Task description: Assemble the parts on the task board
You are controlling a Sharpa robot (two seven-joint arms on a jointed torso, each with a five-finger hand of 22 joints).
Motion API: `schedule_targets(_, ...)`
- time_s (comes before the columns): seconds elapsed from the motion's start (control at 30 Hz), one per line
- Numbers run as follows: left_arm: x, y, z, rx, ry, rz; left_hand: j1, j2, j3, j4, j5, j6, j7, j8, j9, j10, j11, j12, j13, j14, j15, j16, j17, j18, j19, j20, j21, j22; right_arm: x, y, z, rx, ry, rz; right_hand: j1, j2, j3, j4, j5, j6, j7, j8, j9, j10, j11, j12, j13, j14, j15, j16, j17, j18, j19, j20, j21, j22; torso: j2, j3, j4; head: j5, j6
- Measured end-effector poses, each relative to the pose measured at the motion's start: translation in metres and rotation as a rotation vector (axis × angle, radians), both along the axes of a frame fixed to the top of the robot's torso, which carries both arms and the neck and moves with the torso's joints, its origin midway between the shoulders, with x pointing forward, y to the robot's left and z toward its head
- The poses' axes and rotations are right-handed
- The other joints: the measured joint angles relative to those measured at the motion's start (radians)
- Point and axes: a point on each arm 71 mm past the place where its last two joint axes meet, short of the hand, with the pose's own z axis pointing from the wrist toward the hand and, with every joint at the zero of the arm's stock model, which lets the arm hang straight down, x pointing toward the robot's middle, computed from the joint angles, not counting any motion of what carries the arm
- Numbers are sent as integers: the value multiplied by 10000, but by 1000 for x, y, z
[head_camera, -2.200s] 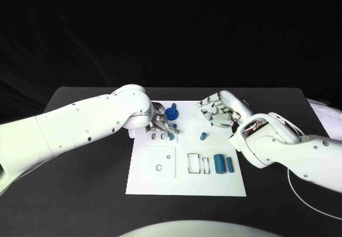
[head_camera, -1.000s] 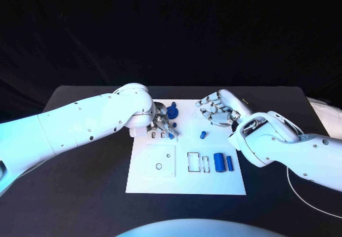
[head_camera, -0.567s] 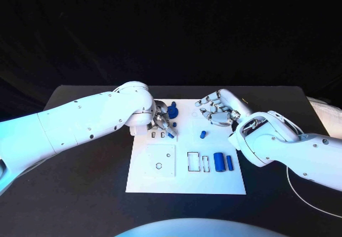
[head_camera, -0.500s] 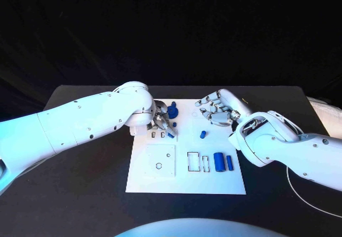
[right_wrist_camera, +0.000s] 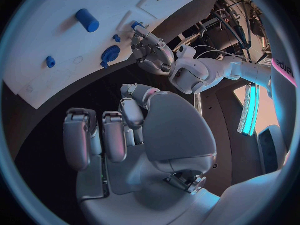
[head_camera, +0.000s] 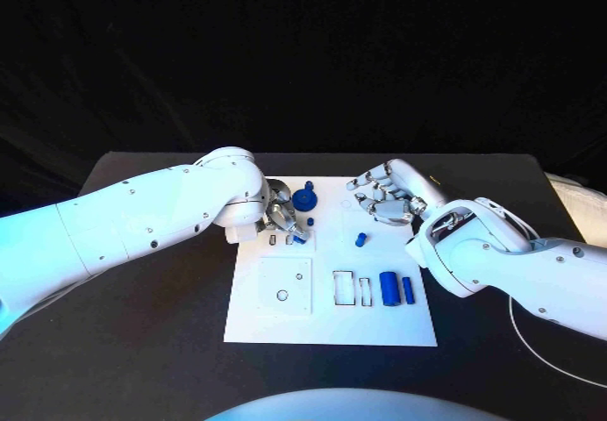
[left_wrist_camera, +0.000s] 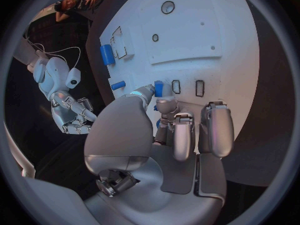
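Note:
The white task board (head_camera: 332, 316) lies mid-table. My left hand (head_camera: 283, 216) hovers over its far left part and pinches a small blue part (left_wrist_camera: 158, 88) between thumb and a finger, just above two narrow slots (left_wrist_camera: 176, 86). A round blue part (head_camera: 305, 200) stands right behind that hand. My right hand (head_camera: 386, 200) hangs over the board's far right edge, fingers (right_wrist_camera: 112, 135) curled in with nothing in them. A small blue peg (head_camera: 360, 239) lies mid-board. Two blue cylinders (head_camera: 389, 288) lie side by side near the right edge, next to empty rectangular recesses (head_camera: 344, 288).
A raised square plate with two round holes (head_camera: 282, 288) takes up the board's near left. Black table (head_camera: 139, 351) surrounds the board on all sides. A white cable (head_camera: 544, 360) runs along the table's near right.
My left hand has shifted slightly to the left over the board, the small blue part moving with it. The right hand has stayed where it was.

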Motion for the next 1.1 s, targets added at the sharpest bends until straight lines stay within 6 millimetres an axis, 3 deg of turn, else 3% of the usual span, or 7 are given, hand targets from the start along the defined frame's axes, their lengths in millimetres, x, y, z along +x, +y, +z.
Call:
schedule_targets(0.27, -2, 14, 2, -391, -47, 544, -346, -181, 457, -235, 417, 16, 17, 149, 110, 177, -33, 178, 195, 0, 0, 0, 0, -1, 0, 1, 0, 0, 0, 0, 0, 7, 25, 25, 0, 0, 0, 0, 42, 0, 0, 0, 0, 0, 0, 0, 0, 0, 0, 0, -1, 0, 0, 0, 0, -1, -5, 7, 11, 33, 12)
schedule_targets(0.63, -4, 20, -3, -548, -25, 891, -555, -205, 584, -277, 602, 21, 15, 234, 151, 214, -69, 236, 191, 0, 1, 0, -1, -1, 0, 1, 1, 8, 0, -2, 0, 4, 46, 14, 0, 0, -27, -27, 57, 0, 0, 0, 0, 0, 0, -39, -18, 0, 0, 0, -2, 0, 0, 0, 0, -2, -24, 30, 58, 44, 10)
schedule_targets(1.1, -5, 21, -8, -363, -331, 959, -669, -244, 686, -279, 735, 60, -16, 296, 212, 249, -34, 236, 184, 0, 1, 0, -1, 0, -1, 1, 2, 7, 0, -1, 0, 27, 43, 47, 0, 0, -27, -27, 57, 0, 0, 0, 0, 0, 0, -39, -33, 0, 0, 0, -4, 0, 0, 0, 0, -4, -18, 35, 38, 116, 25)
